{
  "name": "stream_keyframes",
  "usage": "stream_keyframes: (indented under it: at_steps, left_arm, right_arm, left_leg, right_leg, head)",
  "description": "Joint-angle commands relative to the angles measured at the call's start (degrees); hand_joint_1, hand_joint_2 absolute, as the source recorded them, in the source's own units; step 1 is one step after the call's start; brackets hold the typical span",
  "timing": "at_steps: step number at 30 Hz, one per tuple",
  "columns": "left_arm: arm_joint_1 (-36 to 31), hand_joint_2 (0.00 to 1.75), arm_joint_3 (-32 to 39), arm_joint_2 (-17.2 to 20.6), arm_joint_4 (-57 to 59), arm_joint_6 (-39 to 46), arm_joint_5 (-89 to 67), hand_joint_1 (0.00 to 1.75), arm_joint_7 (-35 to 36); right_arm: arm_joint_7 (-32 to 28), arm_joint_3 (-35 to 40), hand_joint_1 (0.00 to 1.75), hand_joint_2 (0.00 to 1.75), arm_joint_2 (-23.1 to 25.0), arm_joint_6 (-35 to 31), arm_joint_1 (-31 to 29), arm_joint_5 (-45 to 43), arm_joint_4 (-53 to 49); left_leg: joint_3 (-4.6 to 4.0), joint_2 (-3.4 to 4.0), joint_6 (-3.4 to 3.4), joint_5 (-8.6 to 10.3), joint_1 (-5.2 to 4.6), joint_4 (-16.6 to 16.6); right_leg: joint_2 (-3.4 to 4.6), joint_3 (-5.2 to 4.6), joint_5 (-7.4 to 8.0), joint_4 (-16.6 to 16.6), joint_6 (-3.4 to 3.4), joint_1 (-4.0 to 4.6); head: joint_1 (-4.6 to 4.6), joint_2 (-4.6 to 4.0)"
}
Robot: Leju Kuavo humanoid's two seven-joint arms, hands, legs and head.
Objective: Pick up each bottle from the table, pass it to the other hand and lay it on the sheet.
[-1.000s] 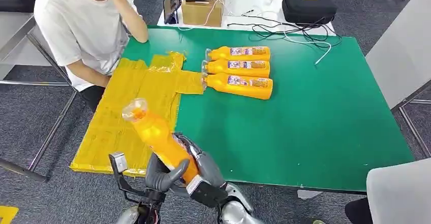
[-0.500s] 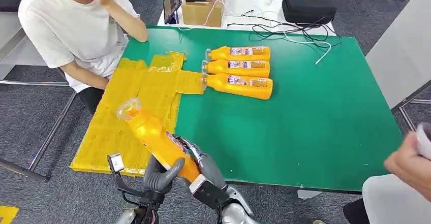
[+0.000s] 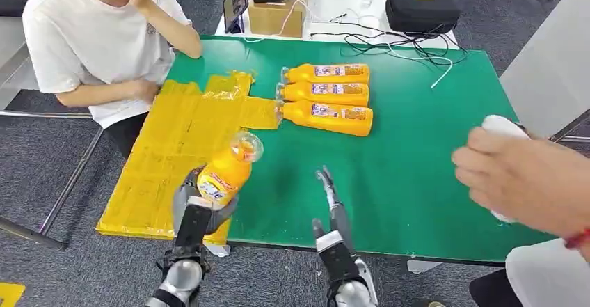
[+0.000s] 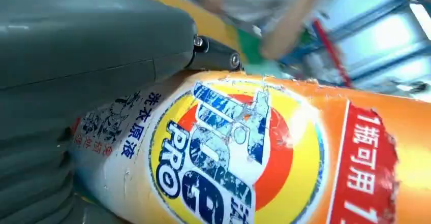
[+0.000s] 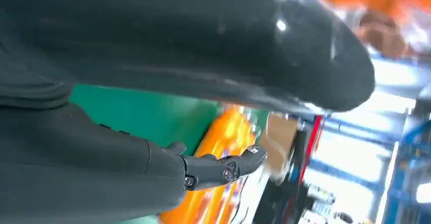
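Left hand (image 3: 197, 208) grips the orange plastic bottle (image 3: 225, 170) over the yellow sheet's (image 3: 174, 140) near edge. Right hand (image 3: 332, 206) hangs empty, fingers extended, above the green table (image 3: 417, 147).

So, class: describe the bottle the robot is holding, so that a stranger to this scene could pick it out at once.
Start at the green table, then go to the yellow sheet on its left side. At the sheet's near edge the left hand grips an orange bottle. Unlike the three bottles lying side by side further back, it is raised off the table, clear cap tilted up.
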Motion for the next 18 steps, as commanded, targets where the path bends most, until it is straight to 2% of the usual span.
stream_keyframes:
  at_steps: [1,3,5,10,11,12,13,14,16,18]
  left_arm:
    - [-9.4,1.75,13.83,4.3,14.98,0.4,-38.4,1.75,8.31]
    - [-12.55,1.75,11.96,5.7,22.78,-1.25,-40.93,1.75,11.23]
    - [-13.32,1.75,11.4,5.94,24.41,-1.39,-41.02,1.75,11.64]
    - [-15.51,1.75,10.57,5.92,28.47,-9.44,-36.06,1.73,12.21]
    - [-15.36,1.75,10.54,5.84,28.37,-9.39,-35.99,1.57,12.17]
    - [-14.83,1.75,9.95,5.85,27.67,-11.3,-35.28,1.24,12.85]
    - [-14.52,1.75,9.76,5.87,27.01,-12.72,-34.25,0.38,13.52]
    - [-14.52,1.75,9.76,5.87,27.01,-12.72,-34.25,0.12,13.52]
    - [-14.37,1.75,5.37,7.58,26.71,-17.87,-36.54,0.0,15.05]
    - [-14.16,1.75,4.09,8.61,26.59,-19.4,-37.05,0.0,14.58]
  right_arm:
    - [-0.02,-7.26,0.0,0.0,0.58,2.03,1.7,-0.82,-1.47]
    - [0.2,-7.55,0.0,0.0,0.44,2.36,1.28,-0.73,-1.49]
    - [0.58,-7.79,0.0,0.0,0.37,2.72,1.01,-0.72,-1.51]
    - [1.3,-7.26,0.0,0.0,0.04,5.5,0.53,2.07,-1.51]
    - [1.3,-7.22,0.0,0.0,0.11,5.52,0.68,2.1,-1.51]
    - [1.45,-7.7,0.0,0.0,0.57,5.53,1.08,2.01,-1.62]
    - [1.54,-8.01,0.0,0.0,0.81,5.64,1.16,1.96,-1.48]
    - [1.54,-8.01,0.0,0.0,0.81,5.64,1.16,1.96,-1.48]
    - [1.68,-8.5,0.0,0.0,1.17,5.74,0.78,1.84,-0.45]
    - [1.65,-8.31,0.0,0.0,1.04,6.33,0.38,1.86,-0.02]
  left_leg:
    - [0.18,-0.07,-0.12,-0.03,0.09,-0.06]
    - [0.16,0.02,-0.09,-0.03,0.07,-0.06]
    - [0.14,0.02,-0.08,0.0,0.04,-0.08]
    - [0.11,-0.04,-0.05,0.0,0.03,-0.05]
    - [0.19,-0.08,-0.09,-0.03,0.06,-0.02]
    - [0.25,-0.08,-0.11,-0.06,0.1,-0.02]
    - [0.31,-0.02,-0.09,-0.04,0.04,-0.06]
    - [0.39,0.0,-0.12,-0.06,0.06,-0.06]
    - [0.41,-0.01,-0.12,-0.03,0.04,-0.04]
    - [0.49,0.01,-0.13,-0.01,0.03,-0.11]
  right_leg:
    - [-0.05,0.2,-0.06,-0.04,-0.14,0.1]
    - [0.05,0.15,-0.03,-0.03,-0.11,0.07]
    - [0.0,0.13,-0.02,-0.02,-0.09,0.03]
    - [-0.04,0.13,-0.04,-0.01,-0.07,0.02]
    - [-0.06,0.25,-0.08,0.0,-0.12,0.05]
    - [-0.01,0.34,-0.07,-0.02,-0.15,0.09]
    - [0.08,0.35,-0.04,-0.02,-0.12,0.03]
    - [0.1,0.44,-0.05,-0.02,-0.16,0.05]
    - [0.11,0.44,-0.02,0.0,-0.15,0.04]
    - [0.13,0.49,0.01,-0.06,-0.14,0.03]
  head:
    - [-0.02,0.0]
    - [0.0,0.0]
    - [-0.02,0.0]
    - [0.02,0.0]
    - [0.02,0.0]
    - [0.0,0.02]
    - [0.0,0.02]
    - [0.0,0.0]
    - [0.0,0.02]
    - [0.0,0.0]
